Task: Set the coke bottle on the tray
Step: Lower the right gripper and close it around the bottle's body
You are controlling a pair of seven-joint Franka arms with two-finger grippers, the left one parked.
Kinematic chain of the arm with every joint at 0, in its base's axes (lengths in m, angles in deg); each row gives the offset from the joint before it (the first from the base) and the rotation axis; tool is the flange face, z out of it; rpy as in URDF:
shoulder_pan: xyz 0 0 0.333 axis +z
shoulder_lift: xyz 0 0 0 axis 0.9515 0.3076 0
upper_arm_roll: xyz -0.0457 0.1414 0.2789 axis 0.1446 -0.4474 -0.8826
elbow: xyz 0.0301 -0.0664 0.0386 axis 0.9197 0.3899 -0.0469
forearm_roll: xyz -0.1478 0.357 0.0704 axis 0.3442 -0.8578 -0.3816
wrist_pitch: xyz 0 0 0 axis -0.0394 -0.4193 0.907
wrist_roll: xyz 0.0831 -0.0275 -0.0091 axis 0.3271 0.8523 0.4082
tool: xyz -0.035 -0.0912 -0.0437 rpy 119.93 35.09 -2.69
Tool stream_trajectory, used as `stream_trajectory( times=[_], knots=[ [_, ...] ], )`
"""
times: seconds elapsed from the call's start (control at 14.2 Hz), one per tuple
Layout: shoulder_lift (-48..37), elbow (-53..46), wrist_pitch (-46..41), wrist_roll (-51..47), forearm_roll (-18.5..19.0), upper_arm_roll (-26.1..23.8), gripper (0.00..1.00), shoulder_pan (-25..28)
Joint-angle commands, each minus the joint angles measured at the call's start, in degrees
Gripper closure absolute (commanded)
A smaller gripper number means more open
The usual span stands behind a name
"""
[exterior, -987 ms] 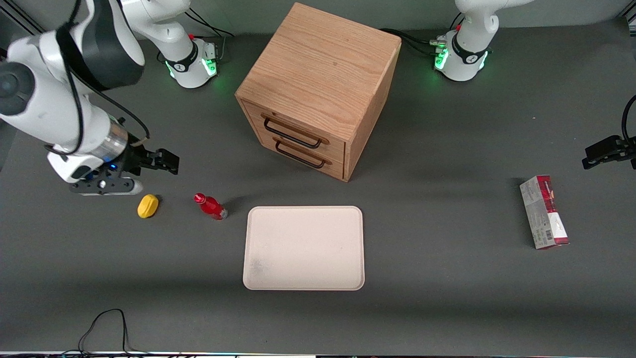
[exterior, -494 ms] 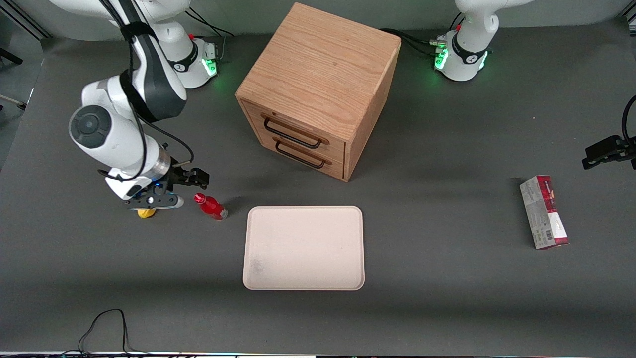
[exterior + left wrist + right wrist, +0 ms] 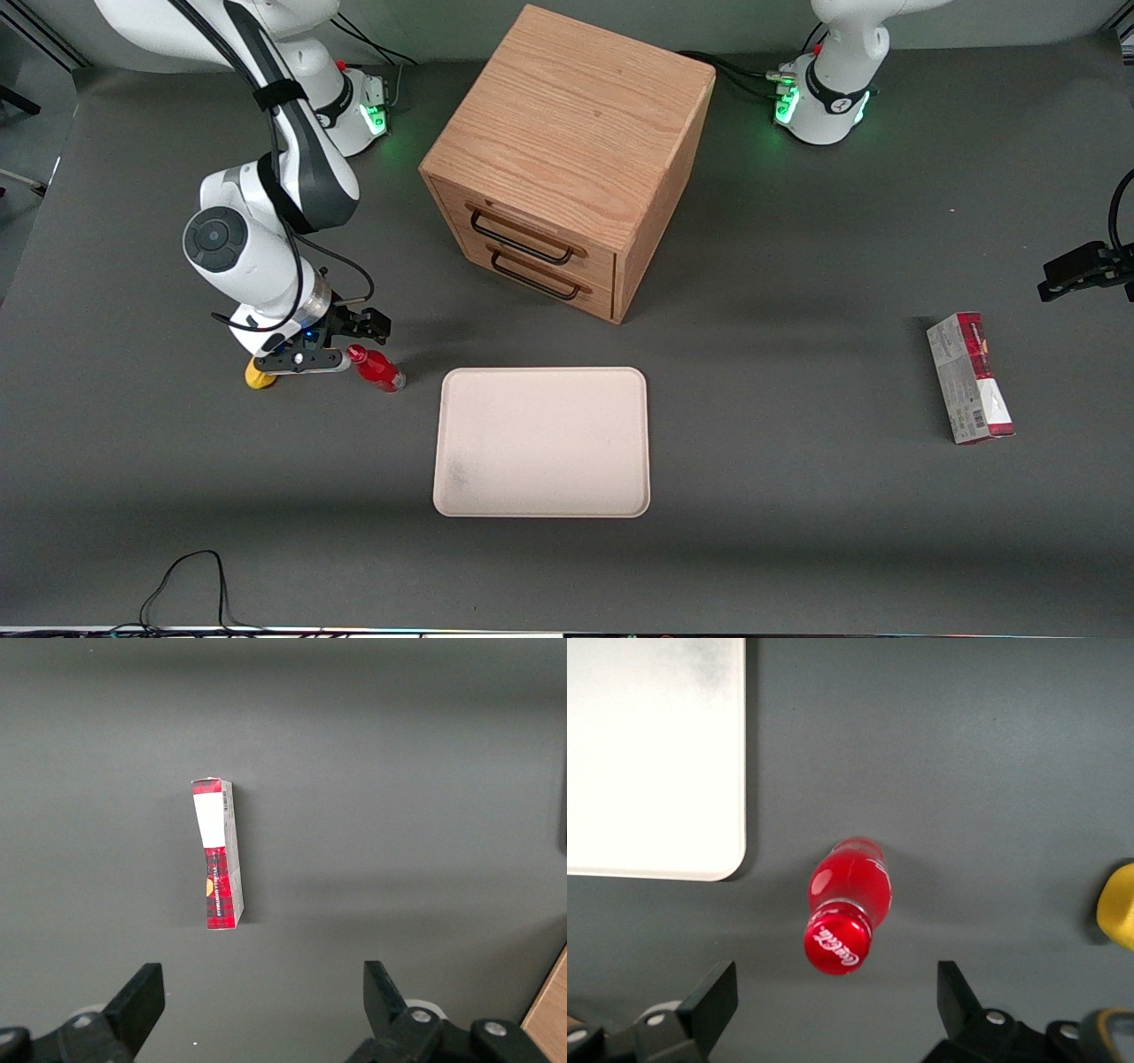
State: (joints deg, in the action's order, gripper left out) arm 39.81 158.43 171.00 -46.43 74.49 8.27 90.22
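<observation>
The coke bottle [image 3: 376,369], small and red with a red cap, stands on the dark table beside the tray [image 3: 542,441], toward the working arm's end. The tray is cream-white and bare, with a grey smudge in one corner. My right gripper [image 3: 306,361] hovers over the table right beside the bottle's cap, partly covering a yellow lemon-like object [image 3: 257,377]. In the right wrist view the gripper [image 3: 836,994] is open and empty, its fingers [image 3: 718,992] wide to either side of the cap of the coke bottle [image 3: 846,904]. A corner of the tray [image 3: 651,762] shows there too.
A wooden two-drawer cabinet [image 3: 567,159] stands farther from the front camera than the tray. A red-and-grey carton [image 3: 970,378] lies toward the parked arm's end, also in the left wrist view [image 3: 218,853]. The lemon-like object [image 3: 1118,904] lies beside the bottle. A black cable [image 3: 190,580] lies near the table's front edge.
My right gripper has swung in from the working arm's end of the table, over the lemon-like object, to just beside the bottle's cap. Bottle and tray have not moved.
</observation>
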Motion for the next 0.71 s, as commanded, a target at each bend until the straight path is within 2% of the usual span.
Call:
stream_trajectory(
  times=[0.0,0.63],
  knots=[
    [1.24,-0.25,2.37,0.47,-0.09,0.62,0.0,0.59],
    [4.06,-2.89,4.14,1.87,0.08,0.89,0.0,0.41]
  ],
)
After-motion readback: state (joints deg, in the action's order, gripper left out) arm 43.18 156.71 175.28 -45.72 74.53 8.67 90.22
